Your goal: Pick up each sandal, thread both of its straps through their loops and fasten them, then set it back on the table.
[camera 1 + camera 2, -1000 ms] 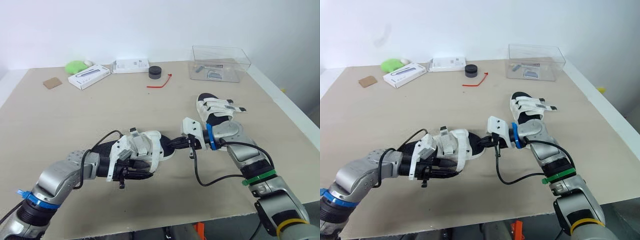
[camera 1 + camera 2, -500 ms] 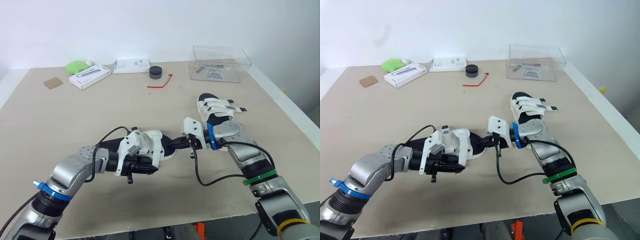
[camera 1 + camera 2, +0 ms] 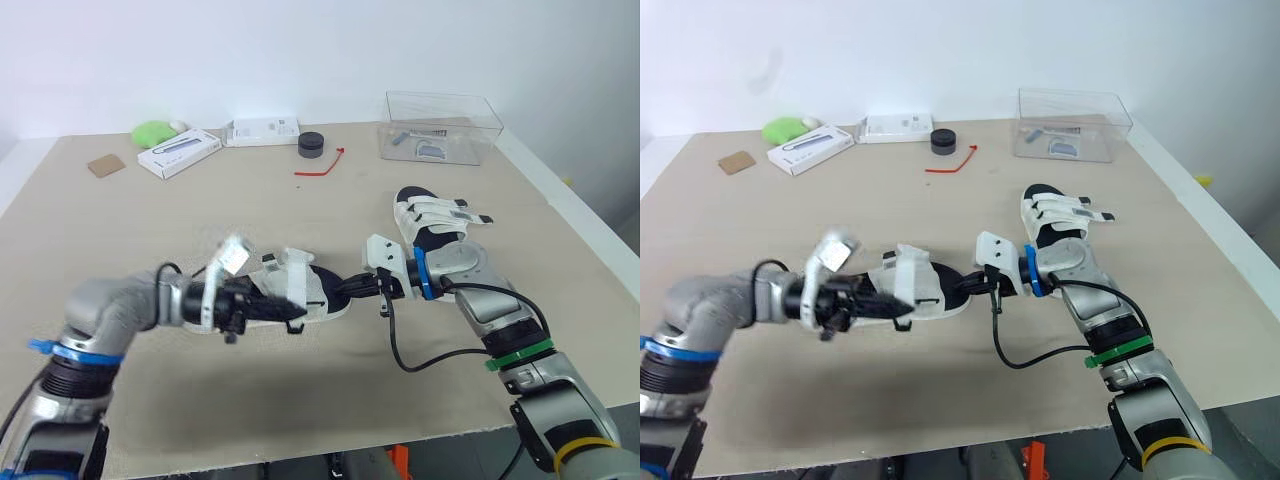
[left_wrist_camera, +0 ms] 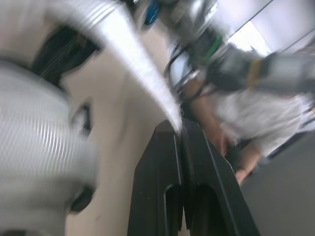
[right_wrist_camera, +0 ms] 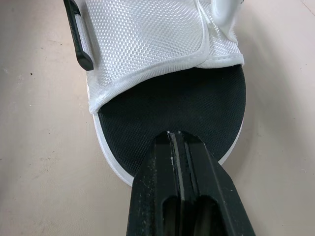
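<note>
The near sandal [image 3: 305, 287] lies on the tabletop toward the front edge, about midway between the left and right edges. Its toe points toward the right edge, and it sits between the two grippers. The left gripper [image 4: 179, 127] comes in from the sandal's heel side, raised above the sandal. Its two black fingers are pressed together, and the tapering end of a white strap [image 4: 125, 51] runs straight into the seam between their tips, apparently pinched there, though the wrist view is blurred. The right gripper [image 5: 173, 135] reaches in from the toe side. Its fingers are closed flat against each other with nothing between them, and their joined tips rest on the black footbed [image 5: 172, 105] at the toe, just in front of the white mesh upper. The second sandal [image 3: 432, 222] lies nearer the right edge, behind the right forearm, with its white straps across it and their dark ends sticking out toward that edge. A clear plastic box [image 3: 442, 105] stands at the far right corner and holds a small grey piece [image 3: 430, 150] and a few other small bits too small to identify. Along the far edge are a green object [image 3: 152, 132], two white boxes [image 3: 178, 153] and a black round puck [image 3: 311, 144]. A red tie [image 3: 320, 166] lies just in front of the puck.
</note>
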Robot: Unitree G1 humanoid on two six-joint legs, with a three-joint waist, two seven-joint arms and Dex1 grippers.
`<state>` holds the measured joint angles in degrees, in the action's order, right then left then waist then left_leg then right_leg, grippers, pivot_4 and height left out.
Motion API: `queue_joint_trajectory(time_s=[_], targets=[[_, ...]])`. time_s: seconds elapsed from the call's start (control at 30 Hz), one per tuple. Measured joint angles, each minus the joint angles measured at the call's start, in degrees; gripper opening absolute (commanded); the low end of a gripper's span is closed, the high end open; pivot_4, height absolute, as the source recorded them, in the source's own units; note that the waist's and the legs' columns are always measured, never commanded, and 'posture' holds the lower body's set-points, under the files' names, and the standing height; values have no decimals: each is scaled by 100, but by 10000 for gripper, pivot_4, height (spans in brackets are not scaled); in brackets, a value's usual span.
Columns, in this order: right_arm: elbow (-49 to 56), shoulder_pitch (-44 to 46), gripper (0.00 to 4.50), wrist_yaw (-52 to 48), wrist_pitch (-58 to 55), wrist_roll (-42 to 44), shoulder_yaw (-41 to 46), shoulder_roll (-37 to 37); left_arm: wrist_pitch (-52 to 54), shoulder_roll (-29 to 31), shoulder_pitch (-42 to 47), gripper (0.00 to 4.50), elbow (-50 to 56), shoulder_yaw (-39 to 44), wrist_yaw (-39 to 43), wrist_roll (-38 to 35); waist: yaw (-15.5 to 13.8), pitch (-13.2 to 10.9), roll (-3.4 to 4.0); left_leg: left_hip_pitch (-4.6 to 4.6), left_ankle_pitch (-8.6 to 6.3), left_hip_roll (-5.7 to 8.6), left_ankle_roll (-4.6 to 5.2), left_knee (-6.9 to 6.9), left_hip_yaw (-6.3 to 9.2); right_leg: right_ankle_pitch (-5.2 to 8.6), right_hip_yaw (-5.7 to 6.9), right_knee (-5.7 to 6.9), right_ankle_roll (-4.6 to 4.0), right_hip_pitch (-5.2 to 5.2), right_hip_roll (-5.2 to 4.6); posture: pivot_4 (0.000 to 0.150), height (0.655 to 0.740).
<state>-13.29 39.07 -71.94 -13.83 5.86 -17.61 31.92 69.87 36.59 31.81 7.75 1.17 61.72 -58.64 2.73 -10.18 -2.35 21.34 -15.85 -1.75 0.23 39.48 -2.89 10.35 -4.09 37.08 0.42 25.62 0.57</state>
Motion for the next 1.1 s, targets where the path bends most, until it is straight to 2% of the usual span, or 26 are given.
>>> queue_joint_trajectory(time_s=[0.17, 0.27, 0.43, 0.77, 1.1], targets=[[-22, 10, 0, -1, 10, -3, 4, 21, -163, -501, 816, 478, -1082, 142, -326, 217, -5, 0, 0, -1, 0, 6, 0, 1, 0, -2, -1, -6, 3, -8, -3, 1500, 7400], [-37, 41, 0, 18, 24, -7, 3, 4, -430, -881, 932, 478, -1430, -184, -394, 579, 2, 0, 0, 2, -4, 6, -3, -1, -1, 1, -5, -10, 5, -7, -3, 1500, 7400], [-10, 35, 0, 31, -4, -3, 4, 21, -764, -906, 956, 478, -1748, -717, -173, 1171, -2, 0, 0, 2, -6, 4, -2, -6, 3, 7, -2, -10, 2, -6, -1, 1500, 7400], [240, -103, 0, 111, -98, 11, 30, 107, -814, -887, 1018, 478, -1776, -1021, 158, 1588, -2, 0, 0, 3, -10, 9, 3, -5, 1, 10, -4, -11, 13, -7, -6, 1500, 7400], [238, -101, 0, 111, -112, 7, 31, 137, -536, -1057, 872, 478, -1445, -964, -203, 1591, -8, 0, 0, 2, -12, 14, 6, -5, 2, 14, -3, -12, 17, -10, -14, 1500, 7400]])
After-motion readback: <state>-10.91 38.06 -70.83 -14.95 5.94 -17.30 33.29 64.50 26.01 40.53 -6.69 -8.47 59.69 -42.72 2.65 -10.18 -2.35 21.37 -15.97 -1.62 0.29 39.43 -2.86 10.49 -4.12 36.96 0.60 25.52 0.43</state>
